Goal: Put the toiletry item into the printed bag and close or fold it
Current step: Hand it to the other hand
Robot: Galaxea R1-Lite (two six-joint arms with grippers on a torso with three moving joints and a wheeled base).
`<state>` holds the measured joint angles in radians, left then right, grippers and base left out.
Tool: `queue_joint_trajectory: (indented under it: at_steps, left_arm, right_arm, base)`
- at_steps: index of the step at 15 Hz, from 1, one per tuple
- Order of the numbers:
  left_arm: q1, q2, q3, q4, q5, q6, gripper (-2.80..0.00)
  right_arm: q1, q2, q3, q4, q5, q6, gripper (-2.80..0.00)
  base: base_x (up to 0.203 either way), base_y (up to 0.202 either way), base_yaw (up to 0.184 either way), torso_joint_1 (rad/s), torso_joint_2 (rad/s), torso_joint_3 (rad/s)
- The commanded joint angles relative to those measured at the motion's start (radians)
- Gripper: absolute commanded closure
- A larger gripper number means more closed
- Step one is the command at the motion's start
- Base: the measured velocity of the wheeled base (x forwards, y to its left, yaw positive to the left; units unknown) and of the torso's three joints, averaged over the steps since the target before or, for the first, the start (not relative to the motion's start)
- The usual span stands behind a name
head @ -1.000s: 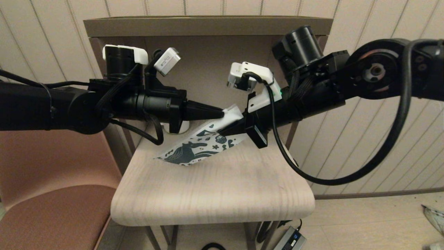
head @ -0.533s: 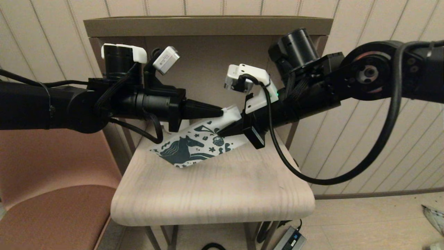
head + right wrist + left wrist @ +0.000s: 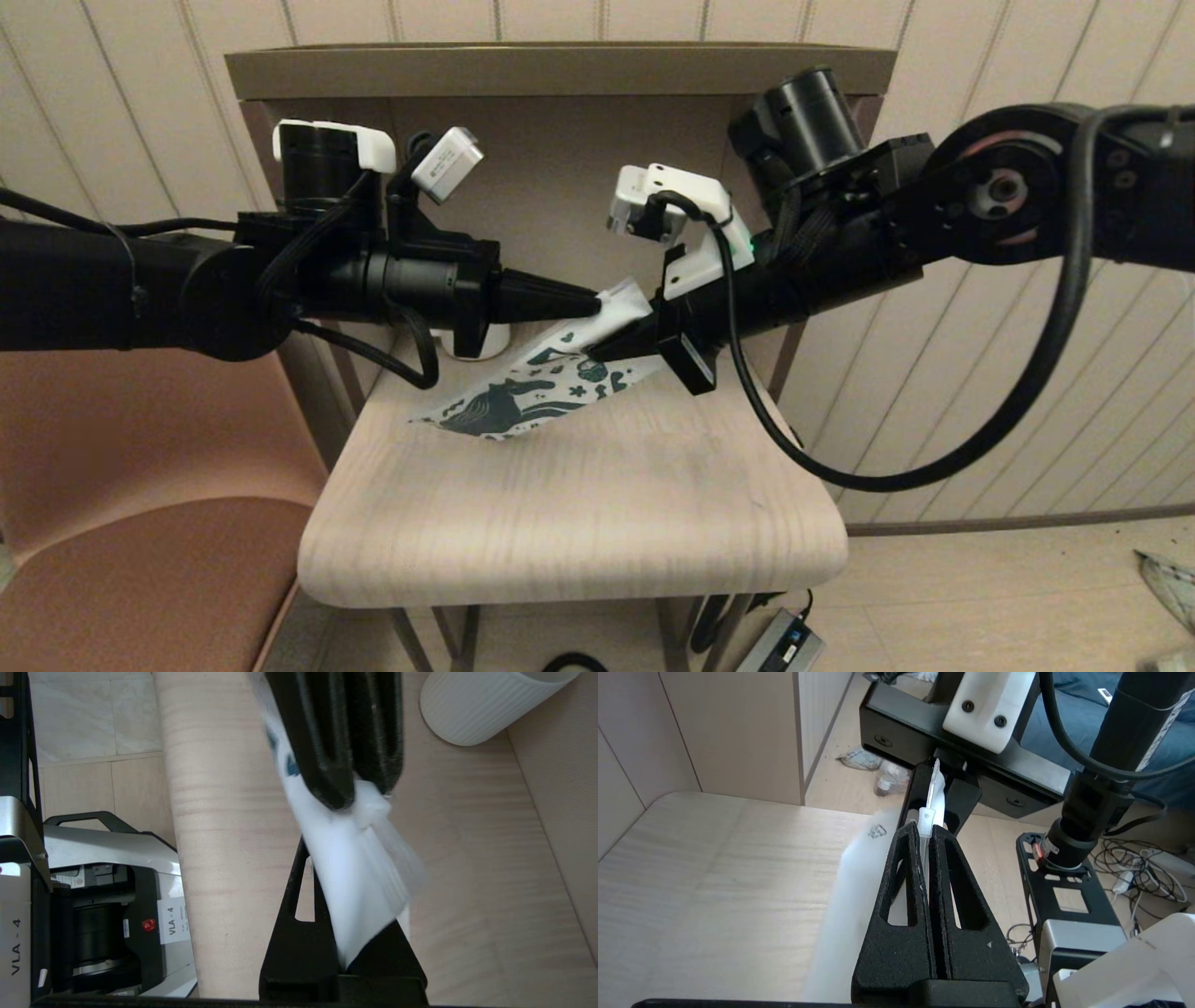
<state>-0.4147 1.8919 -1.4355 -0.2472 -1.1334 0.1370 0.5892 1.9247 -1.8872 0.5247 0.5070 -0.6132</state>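
The printed bag (image 3: 523, 397), white with a teal horse, hangs tilted over the wooden table (image 3: 579, 504), its lower corner close to the top. My left gripper (image 3: 597, 303) is shut on the bag's white zip strip beside the slider (image 3: 927, 820). My right gripper (image 3: 593, 353) comes in from the right and is shut on the bag's upper corner just below it. In the right wrist view the white bag (image 3: 355, 868) lies pinched between the right gripper's fingers (image 3: 289, 896), with the left gripper's black fingers (image 3: 327, 742) above. The toiletry item is hidden from every view.
A white ribbed mug (image 3: 481, 704) stands at the back of the table, behind my left gripper (image 3: 927, 830). A raised back wall (image 3: 560, 159) closes the far side. A brown padded chair (image 3: 140, 448) is to the left. A power adapter (image 3: 780, 644) lies on the floor.
The bag has swung: half a second ago its horse print faced up, now it hangs more steeply. The right arm dipped left and came back. Both grips held.
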Motion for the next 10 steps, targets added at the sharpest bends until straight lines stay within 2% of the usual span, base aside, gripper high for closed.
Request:
queue_joint_trajectory:
  at_steps: [1, 10]
  left_arm:
    - [0.001, 0.006, -0.002, -0.003, -0.006, 0.001, 0.00]
    - [0.001, 0.000, -0.008, -0.002, -0.006, 0.001, 0.00]
  right_arm:
    - [-0.005, -0.010, 0.000, 0.002, 0.004, -0.003, 0.00]
    - [0.003, 0.007, 0.008, 0.003, 0.004, -0.002, 0.00]
  base:
    - [0.000, 0.000, 0.000, 0.000, 0.00, 0.000]
    - [0.000, 0.000, 0.000, 0.000, 0.00, 0.000]
